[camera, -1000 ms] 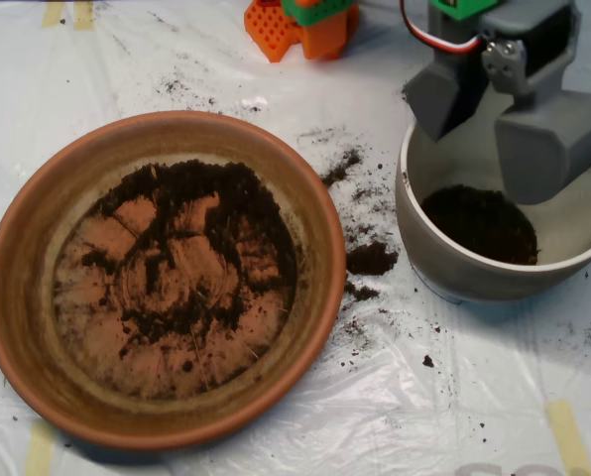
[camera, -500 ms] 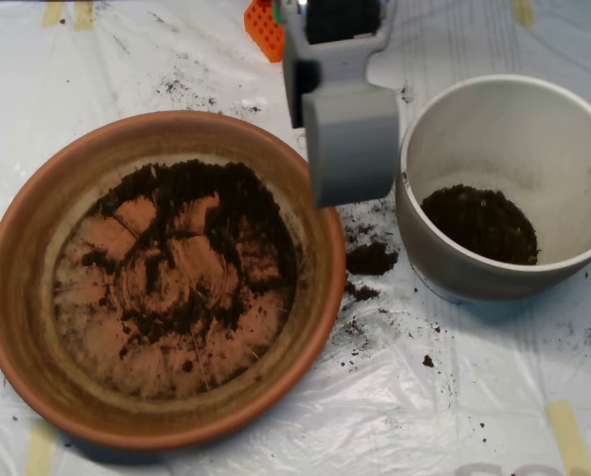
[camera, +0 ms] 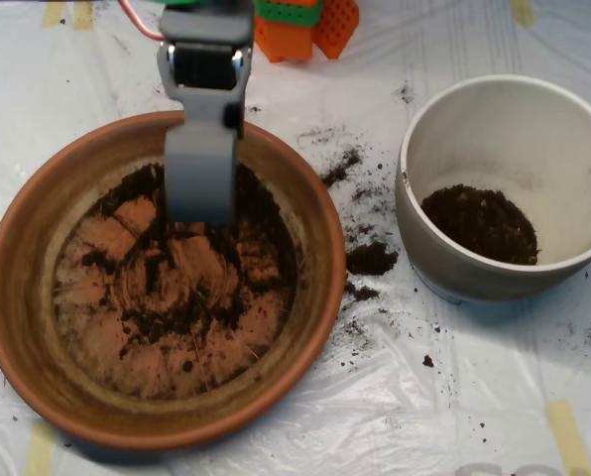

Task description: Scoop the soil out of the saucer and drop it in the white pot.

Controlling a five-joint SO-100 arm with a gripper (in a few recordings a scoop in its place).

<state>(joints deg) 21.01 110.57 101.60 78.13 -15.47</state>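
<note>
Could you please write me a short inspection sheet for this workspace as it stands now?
Surface: table under wrinkled clear plastic sheet, tape strips at the edges.
Saucer: left, holds a thin, patchy layer of soil; bare terracotta shows through.
White pot: right, upright, a dark soil heap at its bottom.
Clutter: spilled crumbs and one clump on the sheet between saucer and pot.
Gripper: grey scoop over the saucer's upper part, above the soil.
Cables: a reddish wire by the arm at the top.
Surroundings: orange and green printed parts at the top edge.
</note>
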